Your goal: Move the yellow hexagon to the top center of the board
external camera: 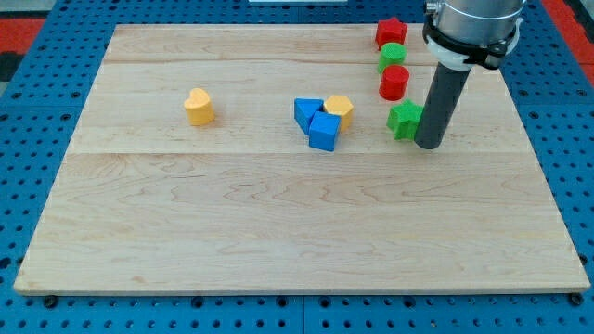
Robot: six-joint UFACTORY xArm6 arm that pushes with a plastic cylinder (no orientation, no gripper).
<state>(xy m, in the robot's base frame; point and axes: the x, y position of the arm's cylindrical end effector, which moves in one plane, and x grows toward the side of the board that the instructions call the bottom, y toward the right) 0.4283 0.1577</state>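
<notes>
The arm carries no claw, so there is no released or clenched state to report; it ends in a dark rod. My tip point(429, 145) rests on the bench point(278, 223) at the right, just beside the green star point(404, 119), on that star's right.

Far of the green star, a column runs back: red cylinder point(393, 83), a green block point(393, 55), red star point(391, 32).

The yellow hexagon point(340, 108) lies near board centre, well left of my tip. It touches two blue blocks: one point(307, 112) at its left, one point(324, 131) nearer. A yellow heart point(199, 106) sits alone further left.
</notes>
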